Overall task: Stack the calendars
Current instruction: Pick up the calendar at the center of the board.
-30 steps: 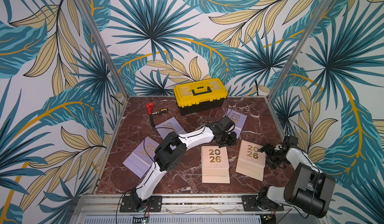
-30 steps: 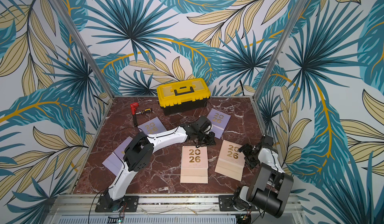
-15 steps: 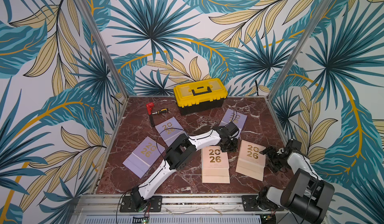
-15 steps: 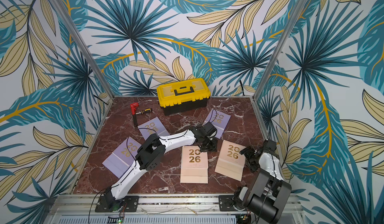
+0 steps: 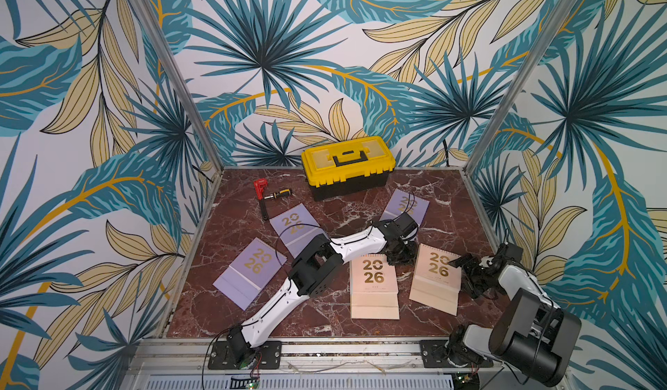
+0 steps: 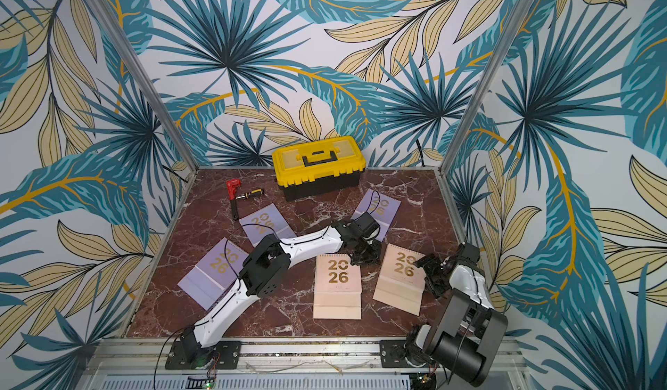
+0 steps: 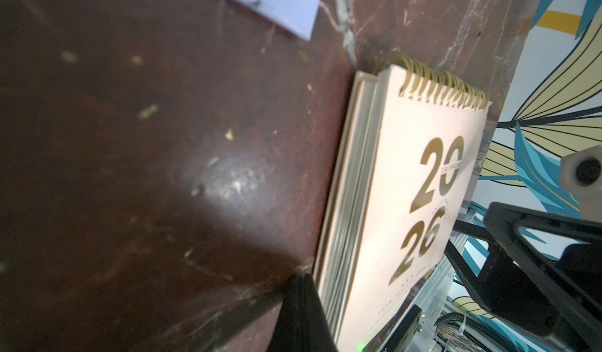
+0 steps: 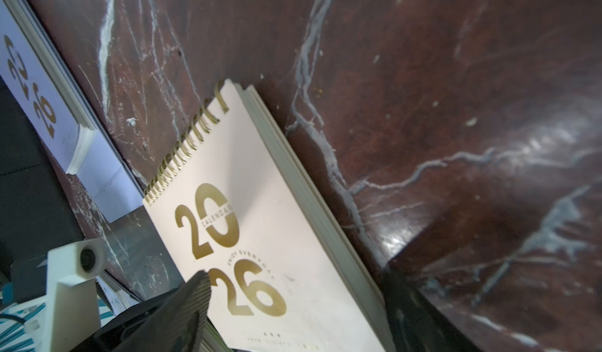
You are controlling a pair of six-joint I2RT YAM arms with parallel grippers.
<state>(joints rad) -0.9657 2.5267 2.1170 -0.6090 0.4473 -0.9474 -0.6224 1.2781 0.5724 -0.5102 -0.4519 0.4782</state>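
We count five calendars lying flat and apart on the desk [image 5: 325, 310], none stacked. The left tool [image 5: 399, 258] is pinched shut, low between the spiral ends of the centre peach calendar [image 5: 374, 290] and the right peach calendar [image 5: 436, 283]. The right tool [image 5: 463, 272] stands wide at that right calendar's outer edge (one finger [image 8: 182, 301] over its cover, the other blurred beyond the side). Three lavender calendars [image 5: 252, 271] lie farther left and back, one near the toolbox [image 5: 346, 168].

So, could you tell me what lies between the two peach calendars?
Between the middle peach calendar and the right peach calendar, both top views show the left gripper at the far end, otherwise bare tabletop.
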